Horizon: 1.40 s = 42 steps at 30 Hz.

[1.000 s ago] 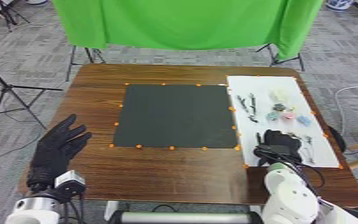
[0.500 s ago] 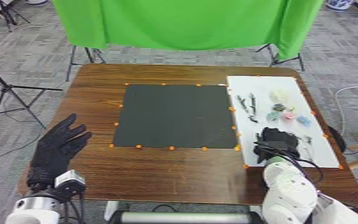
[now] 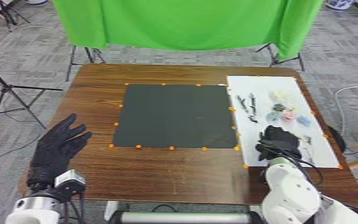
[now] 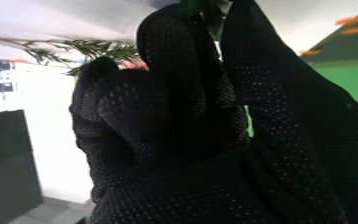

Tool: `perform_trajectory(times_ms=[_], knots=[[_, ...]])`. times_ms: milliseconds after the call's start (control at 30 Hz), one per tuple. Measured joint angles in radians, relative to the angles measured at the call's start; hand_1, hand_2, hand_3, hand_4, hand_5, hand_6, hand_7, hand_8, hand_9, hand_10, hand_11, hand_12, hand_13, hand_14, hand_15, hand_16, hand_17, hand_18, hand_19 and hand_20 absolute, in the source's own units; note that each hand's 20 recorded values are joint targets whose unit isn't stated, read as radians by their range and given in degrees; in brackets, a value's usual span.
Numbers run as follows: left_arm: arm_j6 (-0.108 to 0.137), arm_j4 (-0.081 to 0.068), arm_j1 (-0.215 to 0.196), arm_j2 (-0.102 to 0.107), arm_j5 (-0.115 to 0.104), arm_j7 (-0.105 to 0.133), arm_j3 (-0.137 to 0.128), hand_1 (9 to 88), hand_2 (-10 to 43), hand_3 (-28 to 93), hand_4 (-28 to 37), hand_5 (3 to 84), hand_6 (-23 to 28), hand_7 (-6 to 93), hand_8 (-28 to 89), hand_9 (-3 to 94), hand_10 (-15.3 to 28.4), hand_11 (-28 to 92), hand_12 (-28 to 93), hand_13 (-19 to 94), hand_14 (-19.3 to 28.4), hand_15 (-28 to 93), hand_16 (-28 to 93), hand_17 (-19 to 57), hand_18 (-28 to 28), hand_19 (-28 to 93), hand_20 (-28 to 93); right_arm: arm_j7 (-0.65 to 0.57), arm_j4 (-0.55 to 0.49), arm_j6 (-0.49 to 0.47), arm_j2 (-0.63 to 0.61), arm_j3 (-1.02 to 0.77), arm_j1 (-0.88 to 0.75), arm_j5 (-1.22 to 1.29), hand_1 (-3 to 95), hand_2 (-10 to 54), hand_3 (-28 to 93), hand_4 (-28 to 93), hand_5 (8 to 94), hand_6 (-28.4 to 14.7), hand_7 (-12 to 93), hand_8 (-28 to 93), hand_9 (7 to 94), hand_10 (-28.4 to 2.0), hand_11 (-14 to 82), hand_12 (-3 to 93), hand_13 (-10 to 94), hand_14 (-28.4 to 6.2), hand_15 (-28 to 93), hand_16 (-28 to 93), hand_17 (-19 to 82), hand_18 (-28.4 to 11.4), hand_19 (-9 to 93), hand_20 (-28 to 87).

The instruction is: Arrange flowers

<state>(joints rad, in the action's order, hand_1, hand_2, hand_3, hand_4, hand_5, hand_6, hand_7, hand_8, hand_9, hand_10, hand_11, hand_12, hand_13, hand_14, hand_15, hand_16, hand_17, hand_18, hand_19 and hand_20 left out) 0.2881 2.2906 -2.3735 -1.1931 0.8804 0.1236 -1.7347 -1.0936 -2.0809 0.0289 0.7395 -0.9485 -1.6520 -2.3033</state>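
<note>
Near side first: my two white arms [image 3: 286, 194] come in over the near edge of the brown bench [image 3: 180, 175]. Left hand [image 3: 58, 145] is above the near left part of the bench, relaxed, fingers loosely spread, holding nothing. Right hand [image 3: 280, 142] is over the near part of the white sheet [image 3: 257, 155], on the right side of the bench. From my right wrist view, that hand [image 4: 175, 130] is partly closed, fingers bent, with a dark green piece [image 4: 213, 15] pinched between thumb and a fingertip; how firm the pinch is, I can't tell. A needle-leaved sprig [image 4: 104, 49] shows next to the fingers.

Dark grey thin sprigs [image 3: 308, 140] lie just right of the right hand, on the sheet. Farther along it, flower heads sit in a loose cluster: blue one [image 3: 304, 120] at the right, pink one [image 3: 288, 115] in the middle, blue-green one [image 3: 273, 115] at the left, dark green one [image 3: 278, 107] just beyond them. Two dark stems [image 3: 253, 106] run along the sheet's left part. Pale yellowish flower [image 3: 279, 95] is past the cluster, toward the far end.

Dark square mat [image 3: 175, 116] mid-bench, left of the sheet, orange markers round both. Green cloth [image 3: 189, 25] hangs beyond the far edge.
</note>
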Motion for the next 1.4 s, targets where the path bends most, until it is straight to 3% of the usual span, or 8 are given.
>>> perform_trajectory(times_ms=[167, 467, 867, 1400], knots=[[0.000, 0.000, 0.000, 0.000, 0.000, 0.000, 0.000, 24.1, 5.4, 82, -22.3, 34.4, 8.4, 15.4, -11, 33.8, 20.1, 28, 9, 25, 26.3, 49, -10, -8.4, 22.4, 59, -5, -0.007, 0.010, 0.101, -0.032, 0.041, 0.006, -0.012, 45.9, -9.5, 87, -23, 89.0, -2.8, 27, 20, 86.0, -13.1, 52.5, 26.0, 81, -10.2, 79, 16, 37, -25.6, 93, 30], [0.001, 0.000, -0.002, 0.000, 0.000, 0.001, 0.000, 24.1, 5.4, 82, -22.3, 34.4, 8.4, 15.5, -11, 33.8, 20.1, 28, 9, 25, 26.3, 49, -10, -8.4, 22.4, 59, -4, -0.029, 0.011, 0.173, -0.061, 0.065, -0.001, -0.045, 44.8, -9.5, 88, -21, 90.1, -3.3, 27, 22, 86.5, -13.4, 53.6, 26.2, 82, -10.6, 81, 16, 37, -25.9, 93, 32], [0.002, 0.001, -0.004, 0.007, -0.001, 0.005, 0.001, 24.1, 5.3, 82, -22.3, 34.5, 8.5, 15.4, -11, 33.8, 20.0, 28, 9, 25, 26.3, 49, -10, -8.4, 22.4, 59, -4, -0.043, -0.010, 0.218, -0.091, 0.088, -0.015, -0.054, 44.1, -9.5, 89, -19, 91.2, -3.5, 26, 23, 87.2, -13.4, 53.4, 27.1, 82, -10.7, 81, 16, 38, -26.2, 93, 34], [0.012, 0.000, -0.002, 0.025, -0.004, 0.025, 0.003, 24.1, 5.3, 82, -22.5, 34.4, 8.5, 15.3, -11, 33.8, 20.0, 28, 9, 25, 26.2, 49, -10, -8.4, 22.3, 59, -4, -0.050, -0.003, 0.249, -0.132, 0.120, 0.095, -0.074, 43.7, -9.5, 89, -18, 91.7, -3.6, 25, 24, 87.5, -13.4, 53.4, 27.5, 83, -10.5, 82, 17, 38, -26.2, 93, 35]])
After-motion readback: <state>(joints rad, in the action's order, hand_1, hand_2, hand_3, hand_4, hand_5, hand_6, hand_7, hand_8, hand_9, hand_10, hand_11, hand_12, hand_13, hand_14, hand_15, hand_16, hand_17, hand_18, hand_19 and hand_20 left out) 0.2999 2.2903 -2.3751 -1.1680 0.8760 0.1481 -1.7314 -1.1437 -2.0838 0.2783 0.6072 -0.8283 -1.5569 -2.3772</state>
